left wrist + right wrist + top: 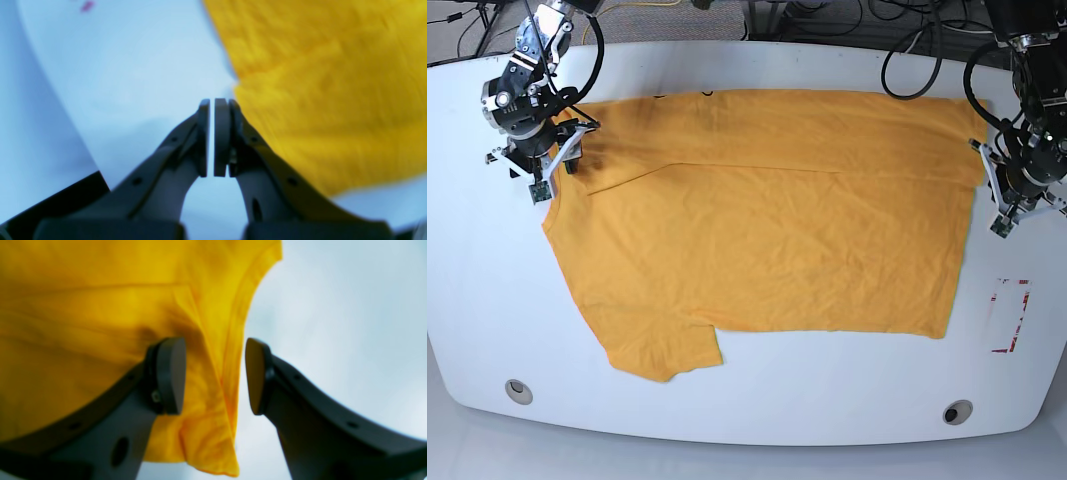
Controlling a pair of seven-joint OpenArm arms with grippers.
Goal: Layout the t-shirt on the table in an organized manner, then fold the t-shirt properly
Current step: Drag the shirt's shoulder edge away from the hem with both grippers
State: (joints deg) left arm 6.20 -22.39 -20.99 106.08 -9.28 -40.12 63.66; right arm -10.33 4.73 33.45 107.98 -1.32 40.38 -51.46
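Right wrist: t-shirt (100,323) below claw (215,375) pads.

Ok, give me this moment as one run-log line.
t-shirt: spread on table, far strip folded | left gripper: shut, empty, beside hem | right gripper: open, above cloth edge

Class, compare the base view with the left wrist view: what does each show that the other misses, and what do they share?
Only the base view shows the whole t-shirt spread flat, the right gripper at one end, two grey grommet holes and the red-taped rectangle. Only the left wrist view shows the left gripper with its jaws shut on nothing, just off the cloth's edge. Both show the orange-yellow shirt on the white table.
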